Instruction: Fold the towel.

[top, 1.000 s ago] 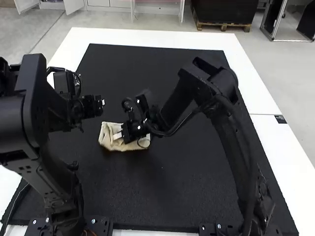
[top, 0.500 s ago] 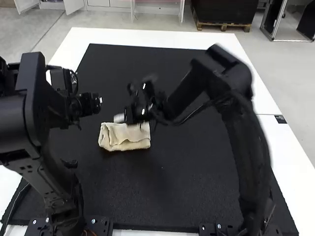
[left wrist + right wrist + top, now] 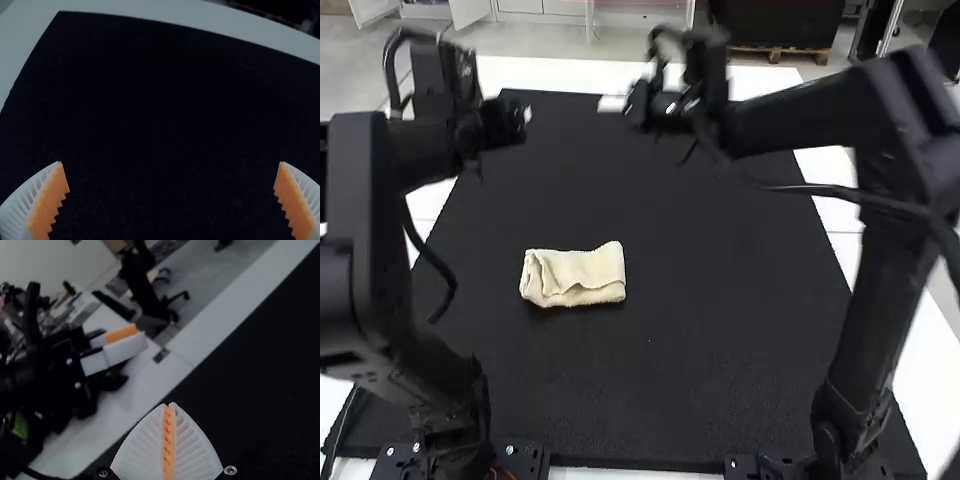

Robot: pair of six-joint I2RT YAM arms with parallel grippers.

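Note:
The cream towel point(image 3: 575, 276) lies folded into a small rectangle on the black mat, its layered edges showing, with no gripper touching it. Well above it, toward the mat's far left, is my left gripper point(image 3: 526, 114); in the left wrist view that gripper point(image 3: 171, 172) stands wide open over bare mat. My right gripper point(image 3: 612, 104) hangs over the far part of the mat, away from the towel. Seen from its wrist, the right gripper point(image 3: 169, 405) is shut, its pads pressed together with nothing between them. The left arm's gripper point(image 3: 117, 346) also appears in the right wrist view.
The black mat point(image 3: 670, 380) covers most of the white table point(image 3: 542, 72), whose far edge lies behind both grippers. Both arms rise high at the sides, and their grippers face each other across the far left part of the mat.
My right gripper has moved off the towel and away toward the far edge, with the right arm rising. Most recently the left gripper has also shifted farther back. The towel stays in place, now uncovered.

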